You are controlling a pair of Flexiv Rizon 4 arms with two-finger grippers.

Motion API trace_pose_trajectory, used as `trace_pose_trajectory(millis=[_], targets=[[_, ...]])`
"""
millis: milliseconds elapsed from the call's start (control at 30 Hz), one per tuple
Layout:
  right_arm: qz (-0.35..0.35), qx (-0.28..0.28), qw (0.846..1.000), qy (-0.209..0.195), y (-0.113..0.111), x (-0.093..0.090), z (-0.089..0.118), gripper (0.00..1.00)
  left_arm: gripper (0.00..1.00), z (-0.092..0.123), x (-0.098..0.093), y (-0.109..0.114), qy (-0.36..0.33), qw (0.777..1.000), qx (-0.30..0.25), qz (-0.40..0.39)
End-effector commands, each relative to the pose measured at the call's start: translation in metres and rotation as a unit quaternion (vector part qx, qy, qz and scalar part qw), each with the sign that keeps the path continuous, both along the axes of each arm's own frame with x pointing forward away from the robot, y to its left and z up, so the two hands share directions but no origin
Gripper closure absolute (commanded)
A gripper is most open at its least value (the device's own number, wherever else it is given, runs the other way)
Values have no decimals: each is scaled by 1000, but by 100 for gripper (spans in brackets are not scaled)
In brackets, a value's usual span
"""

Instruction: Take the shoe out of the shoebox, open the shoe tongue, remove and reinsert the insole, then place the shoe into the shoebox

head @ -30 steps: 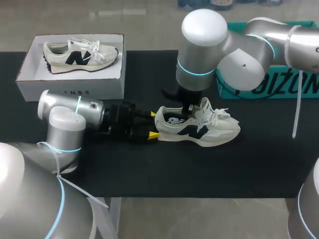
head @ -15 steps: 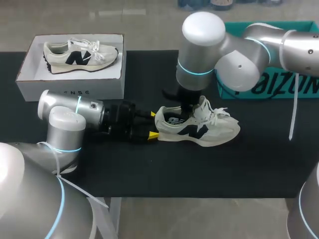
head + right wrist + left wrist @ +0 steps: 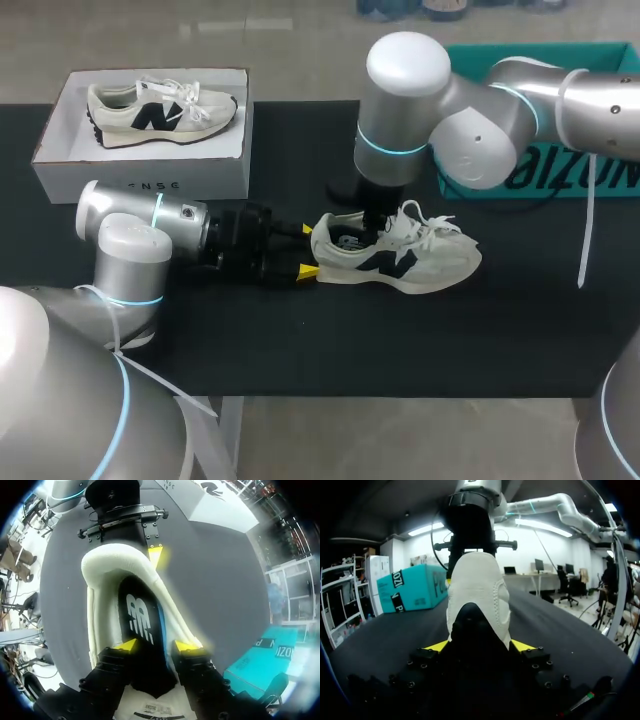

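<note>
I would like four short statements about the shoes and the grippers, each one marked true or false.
1. A second shoe lies in the shoebox. True.
2. The left gripper grips the table shoe at its toe. False: it clamps the heel.
3. The right gripper hangs over the shoebox. False: it is down at the table shoe's opening.
4. The insole in the table shoe is black. True.

End effector (image 3: pixel 156 645) fingers apart inside white shoe (image 3: pixel 102 580), over black insole (image 3: pixel 140 615)
</note>
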State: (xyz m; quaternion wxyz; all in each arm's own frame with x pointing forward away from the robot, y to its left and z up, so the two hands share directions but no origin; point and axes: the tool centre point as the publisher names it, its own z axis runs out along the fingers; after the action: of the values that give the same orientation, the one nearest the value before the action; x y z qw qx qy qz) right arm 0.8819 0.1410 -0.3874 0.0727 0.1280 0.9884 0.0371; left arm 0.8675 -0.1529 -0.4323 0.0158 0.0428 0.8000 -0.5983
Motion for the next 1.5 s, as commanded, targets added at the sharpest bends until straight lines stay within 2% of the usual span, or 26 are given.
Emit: trace_pose_trajectory(millis=[33, 267, 300, 333, 367, 400, 433, 767, 1133, 1500], targets=[[5, 2, 1000, 10, 7, 5, -17, 54, 100, -2, 0, -2, -1, 1000, 0, -1], [16, 0, 999, 28, 19, -2, -37, 52, 100, -2, 0, -2, -1, 1000, 0, -1], [16, -1, 999, 30, 19, -2, -39, 56, 100, -2, 0, -2, -1, 1000, 0, -1], [14, -1, 999, 32, 19, -3, -40, 65, 100, -2, 0, -2, -1, 1000, 0, -1], [13, 0, 999, 33, 18, -3, -40, 76, 100, -2, 0, -2, -1, 1000, 0, -1], [10, 0, 999, 34, 16, -3, -40, 93, 100, -2, 0, -2, -1, 1000, 0, -1], [8, 1, 999, 34, 15, -4, -40, 100, 100, -2, 0, -2, -1, 1000, 0, -1], [-23, 8, 999, 32, 3, -11, -28, 100, 100, -2, 0, -2, -1, 1000, 0, -1], [-43, 14, 999, 22, -4, -18, 3, 100, 100, -2, 0, -2, -1, 1000, 0, -1], [-59, 21, 998, 7, -10, -19, 25, 100, 100, -2, 0, -2, -1, 1000, 0, -1]])
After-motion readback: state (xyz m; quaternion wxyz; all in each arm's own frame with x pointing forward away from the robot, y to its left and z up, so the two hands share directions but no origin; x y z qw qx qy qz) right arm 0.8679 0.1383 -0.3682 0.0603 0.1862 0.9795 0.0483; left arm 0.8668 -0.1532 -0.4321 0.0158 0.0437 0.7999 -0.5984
